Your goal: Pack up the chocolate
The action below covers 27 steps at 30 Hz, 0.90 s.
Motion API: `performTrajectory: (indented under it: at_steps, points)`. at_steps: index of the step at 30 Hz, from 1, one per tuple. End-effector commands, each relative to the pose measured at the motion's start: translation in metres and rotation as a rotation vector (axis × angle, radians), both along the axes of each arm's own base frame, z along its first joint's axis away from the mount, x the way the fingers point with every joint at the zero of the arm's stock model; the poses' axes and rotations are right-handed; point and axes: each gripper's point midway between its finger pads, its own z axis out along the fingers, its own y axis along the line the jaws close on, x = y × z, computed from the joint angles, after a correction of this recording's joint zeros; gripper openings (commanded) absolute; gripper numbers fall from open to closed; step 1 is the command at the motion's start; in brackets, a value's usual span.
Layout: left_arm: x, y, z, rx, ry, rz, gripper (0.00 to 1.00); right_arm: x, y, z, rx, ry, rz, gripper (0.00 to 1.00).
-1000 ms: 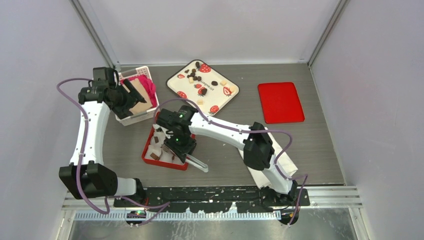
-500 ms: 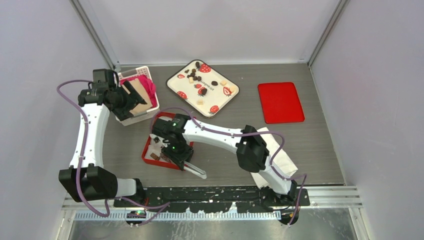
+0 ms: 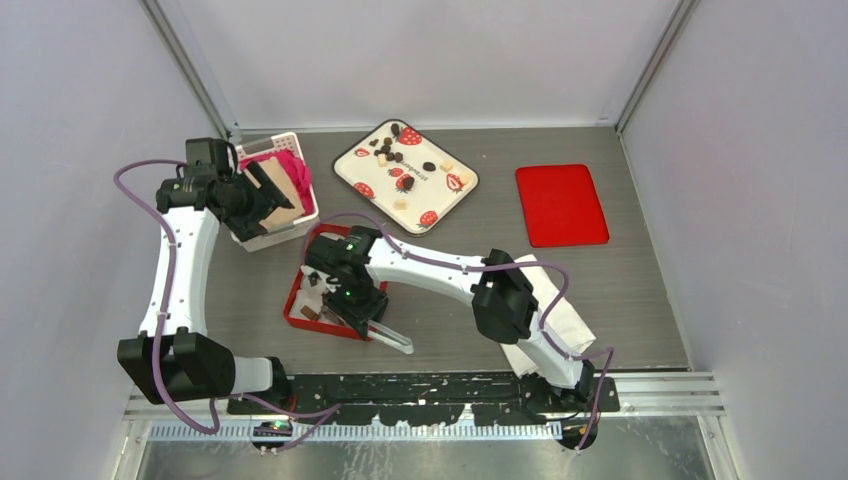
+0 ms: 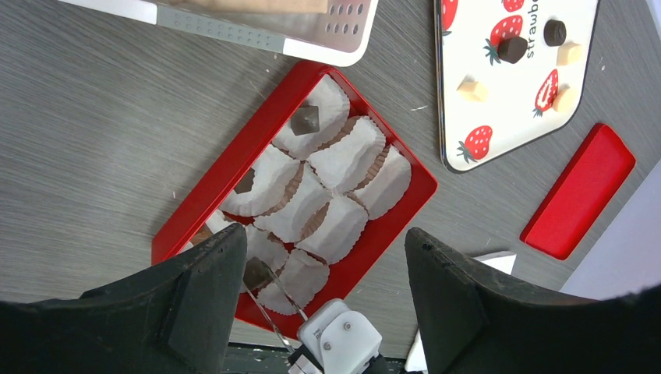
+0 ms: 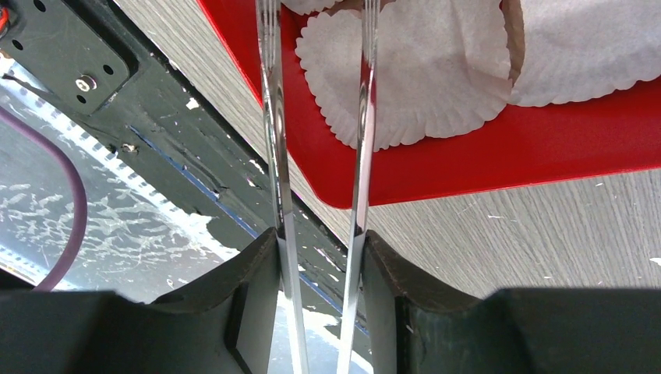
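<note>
Several chocolate pieces [image 3: 392,152], dark and cream, lie on the strawberry-printed tray [image 3: 440,195]; they also show in the left wrist view [image 4: 512,49]. A red box [image 3: 294,305] holds white paper cups [image 4: 352,156]. Two cups hold a dark piece each [image 4: 305,119] [image 4: 245,181]. My right gripper [image 3: 352,295] [image 5: 319,238] is shut on metal tongs [image 5: 274,117] [image 4: 273,300]. The tongs' tips reach a third dark piece [image 4: 256,273] in a cup at the box's near corner; I cannot tell if they grip it. My left gripper [image 3: 262,195] [image 4: 323,234] is open and empty, high above the white basket.
A white basket [image 3: 255,238] with pink cloth and cardboard stands at the back left under the left gripper. The red lid [image 3: 561,204] [image 4: 578,191] lies at the right. White paper [image 3: 565,315] lies under the right arm. The metal base rail runs just in front of the box's near edge.
My right gripper has moved a little lower and nearer with the tongs, over the box's near corner. The left arm has barely shifted.
</note>
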Motion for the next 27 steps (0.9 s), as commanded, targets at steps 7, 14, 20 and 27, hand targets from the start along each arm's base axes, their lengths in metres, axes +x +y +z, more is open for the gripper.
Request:
performTrajectory:
  at_steps: [7, 14, 20, 27]
  points:
    - [0.005, 0.001, 0.014, 0.009, -0.059, -0.014, 0.75, 0.002, 0.007, 0.019, 0.061, -0.028, 0.010, 0.47]
    - [0.007, 0.002, 0.017, 0.009, -0.064, -0.014, 0.75, 0.037, 0.009, 0.061, 0.139, -0.174, -0.039, 0.33]
    - [0.009, 0.002, 0.019, 0.010, -0.069, -0.010, 0.75, 0.110, -0.013, 0.109, 0.250, -0.308, -0.250, 0.18]
    - [0.010, 0.003, 0.022, 0.015, -0.079, 0.001, 0.75, 0.210, -0.100, 0.097, 0.136, -0.343, -0.612, 0.13]
